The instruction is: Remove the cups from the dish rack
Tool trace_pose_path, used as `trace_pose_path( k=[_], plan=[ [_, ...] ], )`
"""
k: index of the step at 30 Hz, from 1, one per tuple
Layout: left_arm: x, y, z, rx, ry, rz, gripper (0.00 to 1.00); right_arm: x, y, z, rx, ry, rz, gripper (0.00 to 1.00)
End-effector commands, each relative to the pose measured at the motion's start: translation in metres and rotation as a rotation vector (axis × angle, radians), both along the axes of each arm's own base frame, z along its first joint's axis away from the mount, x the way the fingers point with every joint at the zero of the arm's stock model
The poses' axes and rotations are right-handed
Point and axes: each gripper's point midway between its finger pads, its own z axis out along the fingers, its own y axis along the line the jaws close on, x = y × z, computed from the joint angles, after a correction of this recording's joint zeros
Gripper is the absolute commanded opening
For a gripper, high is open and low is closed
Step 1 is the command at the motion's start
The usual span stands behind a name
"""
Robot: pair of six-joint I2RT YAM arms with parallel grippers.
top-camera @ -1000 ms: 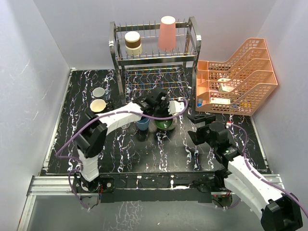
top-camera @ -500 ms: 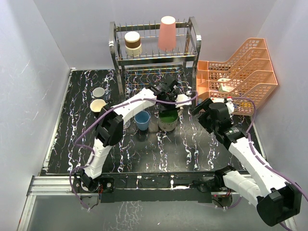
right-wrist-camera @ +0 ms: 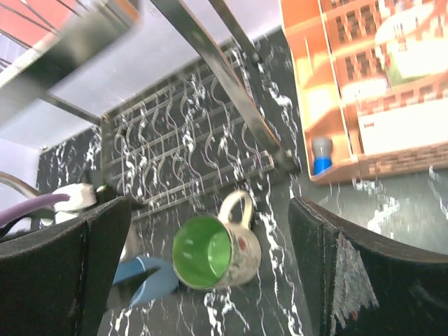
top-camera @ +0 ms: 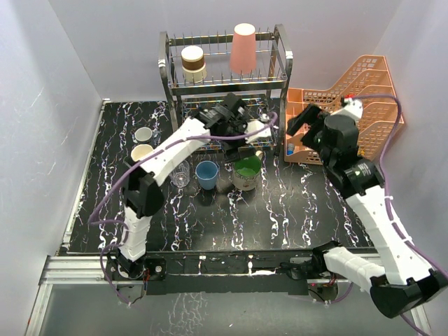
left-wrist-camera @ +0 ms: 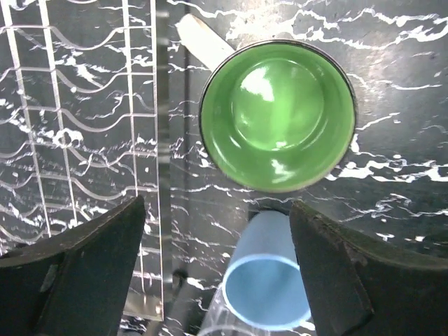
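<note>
The steel dish rack (top-camera: 280,66) stands at the back, with a brown-and-cream cup (top-camera: 193,61) and a tall pink tumbler (top-camera: 243,47) on its top tier. On the table in front stand a cream mug with a green inside (top-camera: 246,172), a blue cup (top-camera: 206,173) and a clear glass (top-camera: 180,178). My left gripper (top-camera: 236,140) hangs open and empty over the green mug (left-wrist-camera: 276,122) and the blue cup (left-wrist-camera: 269,287). My right gripper (top-camera: 299,120) is open and empty, raised beside the rack's right post. Its view looks down on the mug (right-wrist-camera: 213,252).
A cream cup (top-camera: 143,152) and a small pale cup (top-camera: 143,134) stand on the table at the left. Stacked orange mesh trays (top-camera: 350,112) sit right of the rack, with a blue-capped item (right-wrist-camera: 320,155) at their front corner. The rack's lower wires (left-wrist-camera: 84,140) lie left of my left fingers.
My left gripper has let go of the green mug, opened wide and risen toward the rack. The right arm has lifted and swung back and to the right.
</note>
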Motion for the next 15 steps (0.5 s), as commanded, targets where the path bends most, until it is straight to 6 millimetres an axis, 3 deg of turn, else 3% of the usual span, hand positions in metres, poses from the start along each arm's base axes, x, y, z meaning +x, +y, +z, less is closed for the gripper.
trace_pose_path(
  k=[1, 5, 7, 11, 12, 15],
  plan=[
    [-0.018, 0.046, 0.09, -0.208, 0.019, 0.138, 0.85, 0.032, 0.009, 0.082, -0.115, -0.199, 0.074, 0.98],
    [-0.02, 0.094, 0.136, -0.444, 0.014, 0.28, 0.9, 0.065, 0.037, 0.123, -0.136, -0.279, 0.177, 0.98],
    [-0.032, 0.117, 0.142, -0.468, -0.016, 0.298, 0.9, 0.08, 0.05, 0.141, -0.146, -0.316, 0.226, 0.98],
    [-0.066, 0.149, 0.132, -0.468, -0.01, 0.322, 0.92, 0.114, 0.082, 0.166, -0.16, -0.388, 0.343, 0.98],
    [-0.072, 0.154, 0.13, -0.465, -0.015, 0.33, 0.92, 0.12, 0.09, 0.177, -0.163, -0.422, 0.372, 0.98],
    [-0.088, 0.163, 0.119, -0.457, -0.007, 0.343, 0.92, 0.145, 0.11, 0.186, -0.166, -0.463, 0.435, 0.98]
  ],
)
